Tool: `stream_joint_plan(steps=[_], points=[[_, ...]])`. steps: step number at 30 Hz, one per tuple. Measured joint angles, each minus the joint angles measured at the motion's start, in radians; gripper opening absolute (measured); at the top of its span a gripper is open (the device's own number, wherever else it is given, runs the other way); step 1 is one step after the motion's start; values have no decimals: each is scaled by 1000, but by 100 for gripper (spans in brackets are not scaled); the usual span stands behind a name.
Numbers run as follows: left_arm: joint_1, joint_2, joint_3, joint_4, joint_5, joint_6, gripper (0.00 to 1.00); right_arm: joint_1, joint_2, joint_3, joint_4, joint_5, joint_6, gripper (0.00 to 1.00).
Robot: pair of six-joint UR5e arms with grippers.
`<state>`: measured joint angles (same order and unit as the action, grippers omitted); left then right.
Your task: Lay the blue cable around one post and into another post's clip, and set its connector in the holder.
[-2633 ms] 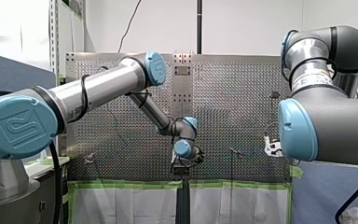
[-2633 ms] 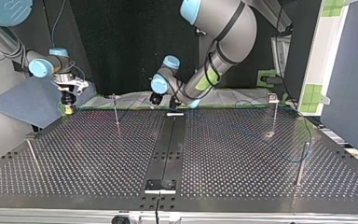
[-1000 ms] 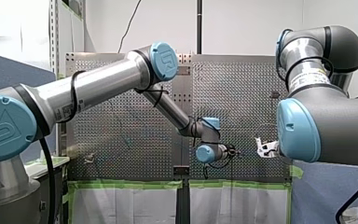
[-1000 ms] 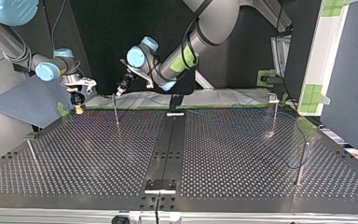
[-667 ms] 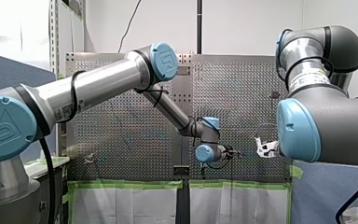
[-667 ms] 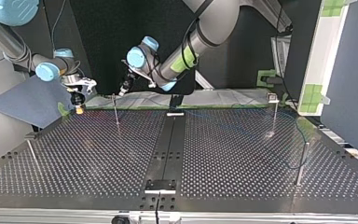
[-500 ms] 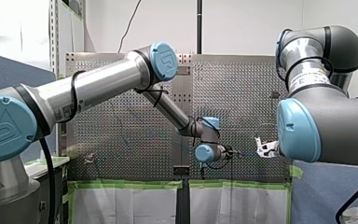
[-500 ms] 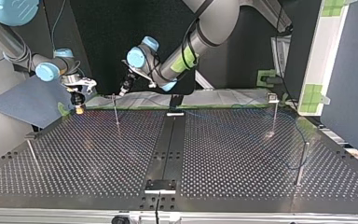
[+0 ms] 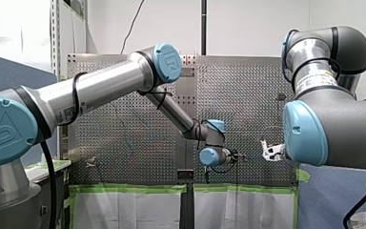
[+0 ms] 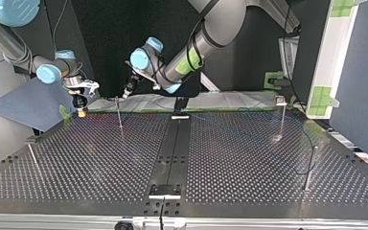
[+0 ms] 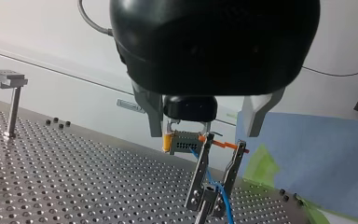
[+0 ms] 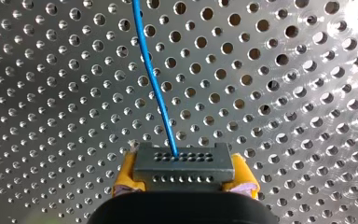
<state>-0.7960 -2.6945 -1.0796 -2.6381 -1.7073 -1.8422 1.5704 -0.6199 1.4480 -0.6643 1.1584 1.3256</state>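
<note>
Nothing reads clearly. The blue joint cap [image 9: 7, 131], far up the arm from the left gripper [image 10: 126, 92], bears an embossed emblem, no sure letters. A sticker [image 9: 69, 113] on that arm and a label [image 9: 320, 81] on the right arm: too small.

The table [image 10: 249, 158] is one big shiny perforated plate with a dark strip [image 10: 171, 146] down the middle and a small black bracket [image 10: 164, 190] at its near end in the top view. Four thin posts stand on it: a clip post [image 10: 119, 115] and a capped post [image 10: 281, 117] far back, a plain post [image 10: 309, 167] near right, and an edge post [image 10: 32, 155] at the left. The blue cable [image 10: 313, 148] trails past the plain post.
</note>
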Motion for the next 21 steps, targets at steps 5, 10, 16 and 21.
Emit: stream_joint_plan(steps=[5, 10, 16, 21], points=[[-2, 0, 0, 0, 2, 0, 84, 0, 0, -3, 4, 0, 0, 0], [-2, 0, 0, -3, 3, 0, 84, -1, 0, -4, 6, 1, 0, 0], [-1, 0, 0, -18, 9, 0, 84, -1, 0, -5, 6, 1, 0, 0], [1, 0, 0, -38, -2, 11, 84, 0, 0, -6, 7, 1, 0, 0]])
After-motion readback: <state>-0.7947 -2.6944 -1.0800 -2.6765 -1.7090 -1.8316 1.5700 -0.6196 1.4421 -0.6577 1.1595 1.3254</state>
